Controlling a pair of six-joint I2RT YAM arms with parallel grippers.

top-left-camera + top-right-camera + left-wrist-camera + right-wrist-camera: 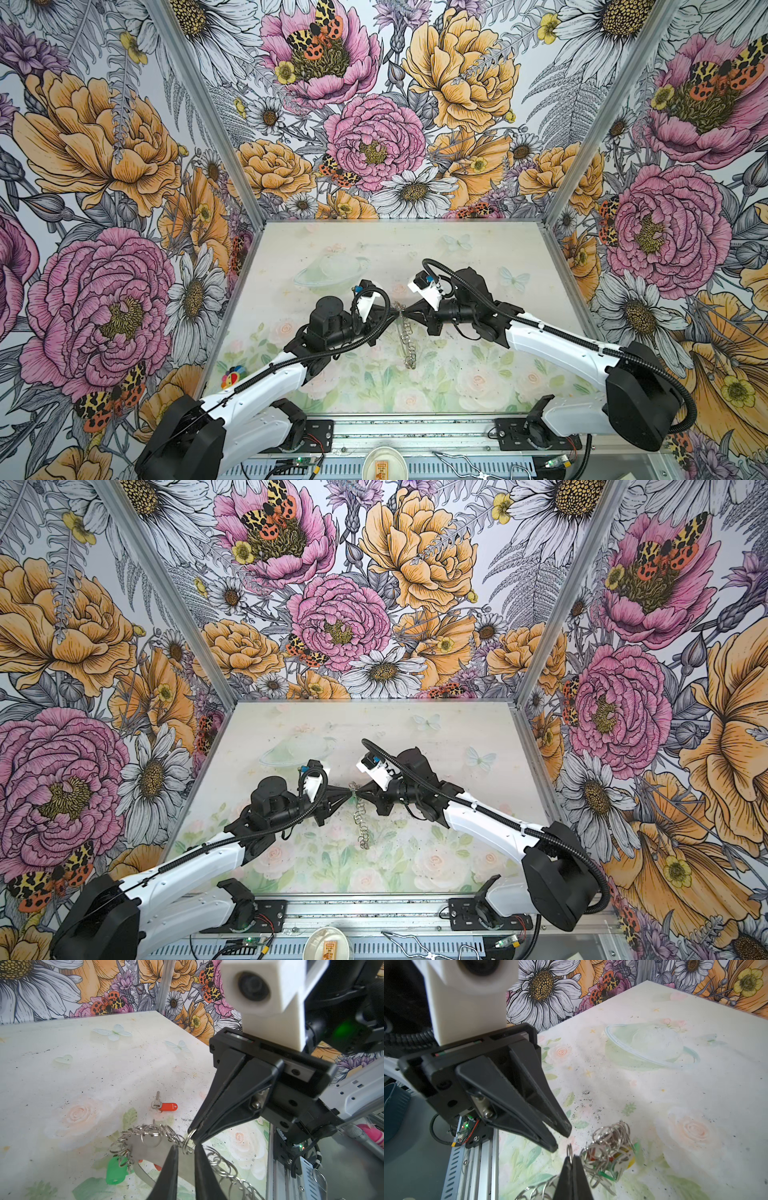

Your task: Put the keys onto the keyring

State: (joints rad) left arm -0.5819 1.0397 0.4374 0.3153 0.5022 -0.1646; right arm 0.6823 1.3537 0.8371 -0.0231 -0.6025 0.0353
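Right gripper is clamped tight, and there it is: one small split ring nipped between its tips. Left gripper comes in nose to nose with it. Its fingers stand a narrow gap apart, with that same split ring sitting right at the gap. Whether they actually bite on it, I cannot tell.

In both top views the two grippers meet tip to tip above the middle of the table. From that meeting point hangs the keyring, seen edge-on, running from the tips toward the near side of the table. Its fringe of silver rings catches the light. Whether its lower end touches the surface is not clear.

A green-capped key dangles from the fringe, and the right wrist view shows flashes of yellow and red among the bunched rings. A red-tagged key lies flat on the table, apart from the keyring.
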